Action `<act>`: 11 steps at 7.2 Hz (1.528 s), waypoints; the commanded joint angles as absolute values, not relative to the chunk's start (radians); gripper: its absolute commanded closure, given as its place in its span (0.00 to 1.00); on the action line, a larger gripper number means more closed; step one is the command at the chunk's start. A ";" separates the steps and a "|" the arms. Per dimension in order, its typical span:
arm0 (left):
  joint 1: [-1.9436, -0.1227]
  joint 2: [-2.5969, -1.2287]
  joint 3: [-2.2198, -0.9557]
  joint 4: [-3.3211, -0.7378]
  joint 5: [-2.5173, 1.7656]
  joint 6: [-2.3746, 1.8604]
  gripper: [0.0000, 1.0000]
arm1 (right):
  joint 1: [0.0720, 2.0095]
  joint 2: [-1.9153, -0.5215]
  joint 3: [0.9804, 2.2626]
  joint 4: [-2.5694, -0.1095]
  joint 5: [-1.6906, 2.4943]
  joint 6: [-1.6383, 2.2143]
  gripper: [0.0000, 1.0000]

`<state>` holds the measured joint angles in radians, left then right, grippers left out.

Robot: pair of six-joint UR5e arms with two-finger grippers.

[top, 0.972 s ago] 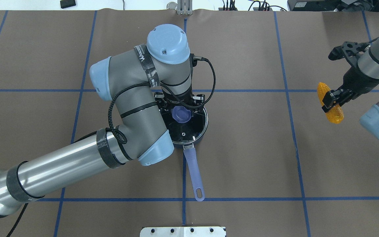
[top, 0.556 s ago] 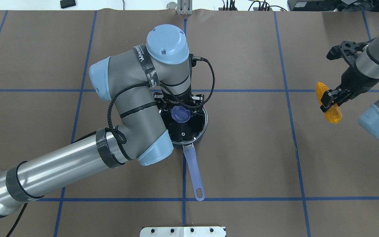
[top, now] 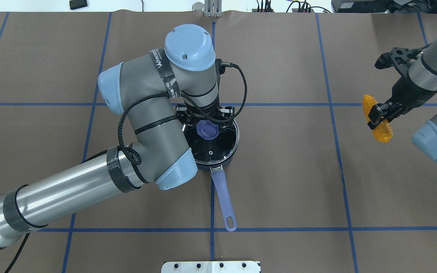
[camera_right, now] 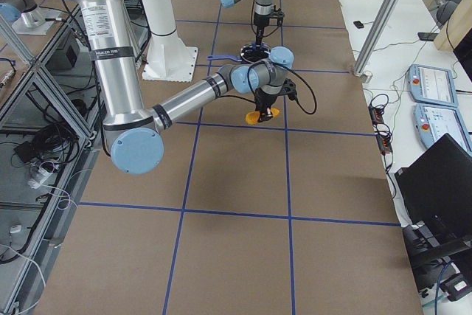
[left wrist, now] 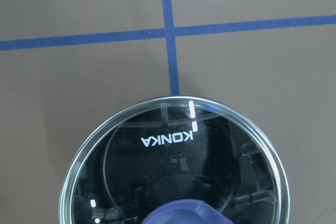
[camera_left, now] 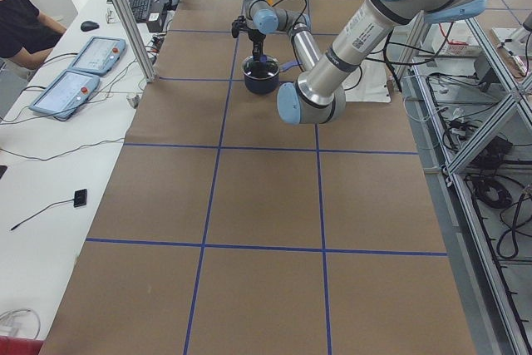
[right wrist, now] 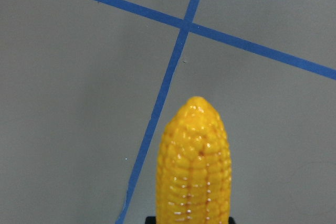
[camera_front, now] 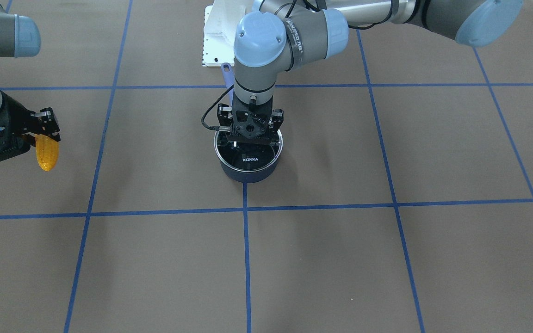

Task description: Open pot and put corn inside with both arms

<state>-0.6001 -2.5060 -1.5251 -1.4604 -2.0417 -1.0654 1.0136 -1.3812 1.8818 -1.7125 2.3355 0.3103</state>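
The navy pot (top: 235, 153) stands mid-table, its lavender handle (top: 223, 201) pointing at the robot. Its glass "KONKA" lid (camera_front: 250, 159) sits at the pot's rim; I cannot tell whether it rests on it or is slightly raised. My left gripper (top: 207, 123) comes straight down and is shut on the lid's lavender knob (top: 207, 130). The left wrist view shows the lid (left wrist: 173, 171) and the knob's top (left wrist: 181, 214). My right gripper (top: 378, 113) is shut on the orange-yellow corn (top: 377, 118) and holds it above the table far to the right. The corn also shows in the right wrist view (right wrist: 194, 166).
Blue tape lines divide the brown table cover (top: 279, 170). The white base plate (top: 211, 266) is at the near edge. A metal post (top: 212, 7) and cables stand at the far edge. Operator desks with pendants (camera_left: 71, 89) lie beyond that edge.
My left arm has risen slightly, and the knob has shifted a little up and left with it. My right gripper has carried the corn slightly left, toward the pot.
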 commanded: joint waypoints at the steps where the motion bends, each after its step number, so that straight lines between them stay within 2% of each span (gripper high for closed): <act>1: -0.656 -2.496 -1.551 -1.457 -2.104 -1.052 0.40 | 0.994 -1.341 1.879 -1.713 2.358 0.343 0.70; 3: -0.722 -2.387 -1.636 -1.457 -2.121 -0.947 0.40 | 0.857 -1.170 1.868 -1.706 2.353 0.631 0.70; 6: -0.872 -2.266 -1.654 -1.456 -2.209 -0.722 0.40 | 0.741 -1.008 1.841 -1.677 2.315 0.773 0.70; 9: -0.962 -2.179 -1.649 -1.460 -2.220 -0.527 0.40 | 0.642 -0.902 1.648 -1.386 2.199 0.888 0.70; 11: -1.027 -2.107 -1.638 -1.465 -2.275 -0.377 0.41 | 0.601 -0.803 1.545 -1.356 2.163 0.905 0.66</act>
<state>-0.9862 -2.1521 -1.6455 -1.4607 -2.2410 -0.4682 0.6252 -0.8620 1.6087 -1.3843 2.1857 0.8915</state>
